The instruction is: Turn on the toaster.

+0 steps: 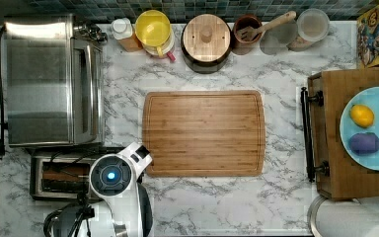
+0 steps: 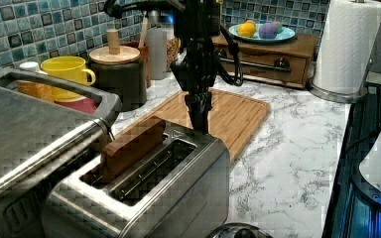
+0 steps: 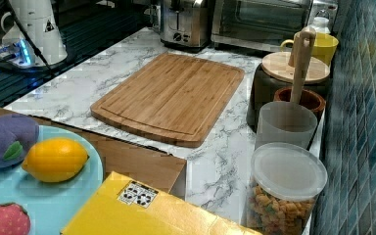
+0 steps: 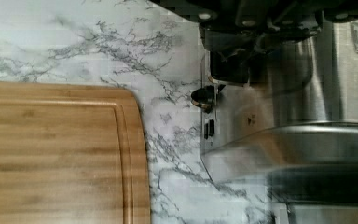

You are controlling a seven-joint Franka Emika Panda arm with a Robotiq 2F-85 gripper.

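The toaster [image 1: 59,175] is a small brushed-steel box in the top view's lower left, beside the big toaster oven [image 1: 49,79]. In the left view the toaster [image 2: 178,198] fills the foreground, with a brown slice [image 2: 134,144] standing in one of its two slots. My gripper [image 2: 198,121] hangs straight down at the toaster's far end, on the cutting-board side, with its tip touching the top edge and its fingers together. In the wrist view the gripper [image 4: 233,65] is dark against the toaster's steel end face [image 4: 261,107], just above a small black dial [image 4: 204,97]. The arm hides the lever.
A wooden cutting board [image 1: 205,133] lies mid-counter. A yellow mug [image 1: 153,29], a wood-lidded pot [image 1: 206,42] and jars line the back wall. A wooden box has a blue plate of toy fruit on top. A paper towel roll [image 2: 342,44] and a kettle [image 2: 238,232] stand near the counter's front.
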